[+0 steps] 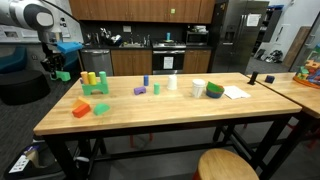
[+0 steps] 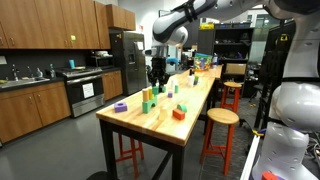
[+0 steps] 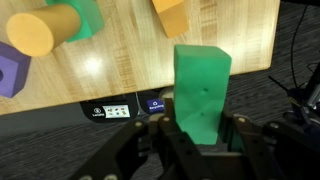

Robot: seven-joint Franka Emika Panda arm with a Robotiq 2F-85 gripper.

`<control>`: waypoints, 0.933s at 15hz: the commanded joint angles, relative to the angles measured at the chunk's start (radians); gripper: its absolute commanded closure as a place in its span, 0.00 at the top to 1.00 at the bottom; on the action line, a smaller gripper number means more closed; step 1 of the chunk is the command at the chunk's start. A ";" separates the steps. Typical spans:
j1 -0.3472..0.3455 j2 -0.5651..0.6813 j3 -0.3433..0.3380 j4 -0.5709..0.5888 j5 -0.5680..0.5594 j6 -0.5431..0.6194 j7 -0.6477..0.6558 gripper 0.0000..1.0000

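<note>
We have the gripper (image 3: 202,128) clenched on the green block (image 3: 202,92). In the wrist view its two fingers (image 3: 165,140) press on the block's lower part from either side, and the block stands upright between them.

The block rests on nothing. It hangs beyond the edge of the wooden table (image 3: 120,70), with dark carpet under it. In an exterior view the gripper (image 1: 55,68) and the block (image 1: 63,75) sit just off the table's (image 1: 150,115) end, near its top level. The other exterior view is too small to make out the block in the gripper (image 2: 157,74).

As we judge it, the pick-up is done: the block is grasped and lifted clear of the wood. What is left is the setting down, since the block is not yet placed anywhere.

The other pieces lie untouched on the table. Nearest the edge are a yellow cylinder (image 3: 45,30), a purple block (image 3: 10,70) and an orange block (image 3: 172,14). Farther along stand a white cup (image 1: 197,88) and a sheet of paper (image 1: 236,92), well apart from the gripper.
</note>
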 commanded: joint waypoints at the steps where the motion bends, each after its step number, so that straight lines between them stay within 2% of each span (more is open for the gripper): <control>1: -0.012 -0.003 0.010 -0.018 0.015 0.004 -0.006 0.16; 7: -0.016 0.042 0.009 0.010 0.030 0.017 -0.038 0.16; 14: -0.028 0.073 0.011 0.077 -0.002 0.020 -0.041 0.16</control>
